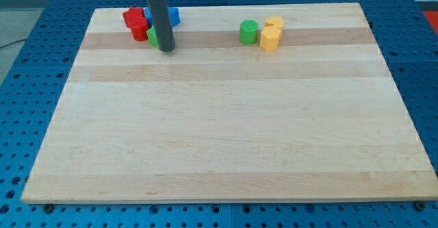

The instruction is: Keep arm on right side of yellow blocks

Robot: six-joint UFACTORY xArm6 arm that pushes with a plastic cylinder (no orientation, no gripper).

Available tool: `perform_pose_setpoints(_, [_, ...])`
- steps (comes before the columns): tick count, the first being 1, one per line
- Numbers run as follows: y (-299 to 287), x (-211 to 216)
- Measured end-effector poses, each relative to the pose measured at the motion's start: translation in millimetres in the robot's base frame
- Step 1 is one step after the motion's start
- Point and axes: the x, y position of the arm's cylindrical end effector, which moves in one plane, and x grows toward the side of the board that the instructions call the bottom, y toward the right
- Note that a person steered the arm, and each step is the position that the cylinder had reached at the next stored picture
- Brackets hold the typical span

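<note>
Yellow blocks [271, 33], two of them pressed together, sit in the upper right-of-centre part of the frame on the pale wooden board [226, 132]; the nearer one looks roughly hexagonal, the one behind it is partly hidden. Touching or just beside them on the view's left stands a green cylinder [249, 31]. Well apart, toward the upper left of the frame, is a second cluster: red blocks [135, 22] of uncertain shape, a blue block [172, 16] mostly hidden behind the rod, and a sliver of another green block [152, 36] showing at the rod's left edge. The arm carries no claw at all, only the dark rod, so nothing is held; the tip [166, 49] rests on the board just in front of that left-hand cluster. That puts it on the wrong side of the yellow pair, so the task looks barely begun. The next move, as I judge it, calls for a sweep toward the view's right, passing below the green cylinder and the yellow pair so nothing gets nudged, ending on the bare wood beyond them.
</note>
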Motion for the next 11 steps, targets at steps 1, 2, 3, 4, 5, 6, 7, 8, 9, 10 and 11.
perform_pose_setpoints(1, [-4.9,0.0])
perform_pose_setpoints(2, [-6.7,-0.5])
perform_pose_setpoints(3, [-8.6,-4.7])
perform_pose_setpoints(4, [-9.2,-9.9])
perform_pose_setpoints(5, [-9.2,-9.9])
perform_pose_setpoints(6, [-7.5,0.1])
perform_pose_setpoints(7, [55.5,23.4])
perform_pose_setpoints(8, [171.0,31.9])
perform_pose_setpoints(9, [264.2,31.9])
perform_pose_setpoints(10, [315.5,19.3])
perform_pose_setpoints(11, [297.3,-10.8])
